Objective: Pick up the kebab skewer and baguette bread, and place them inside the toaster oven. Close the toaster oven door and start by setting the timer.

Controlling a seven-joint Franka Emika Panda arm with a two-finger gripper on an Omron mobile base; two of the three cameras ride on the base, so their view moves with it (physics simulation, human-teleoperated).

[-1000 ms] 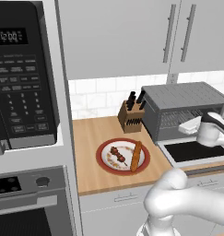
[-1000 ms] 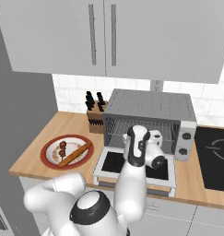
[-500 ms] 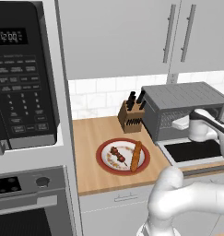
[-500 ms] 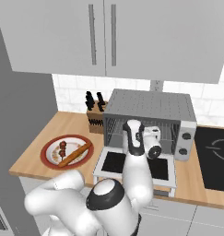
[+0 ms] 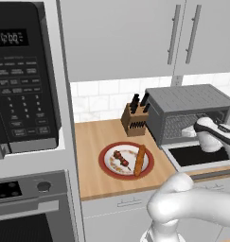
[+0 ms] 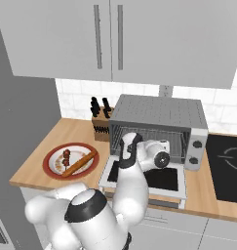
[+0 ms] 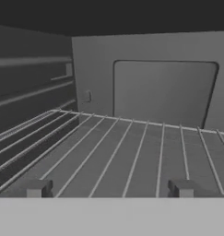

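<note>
Nearest me, the gripper (image 7: 109, 188) sits at the mouth of the toaster oven (image 6: 159, 114), its 2 fingers (image 7: 37, 188) spread wide and released, grasping nothing. Just past the tips I see the wire rack (image 7: 132, 156) running bare toward the back wall, with open room above it and the ribbed side wall close on the left of the hand view. From the right base view, the toaster oven door (image 6: 149, 179) lies folded down flat toward the counter's front edge, with the arm (image 6: 132, 171) reaching over it. To the left, close beside the oven, the plate (image 5: 126, 160) rests on the wooden counter (image 5: 95, 137) near its front edge. The kebab skewer (image 5: 121, 159) and the baguette bread (image 5: 140, 159) lie on it side by side, not touching. Farther back, the knife block (image 5: 135, 118) stands against the tiled wall, just beside the oven's left side.
</note>
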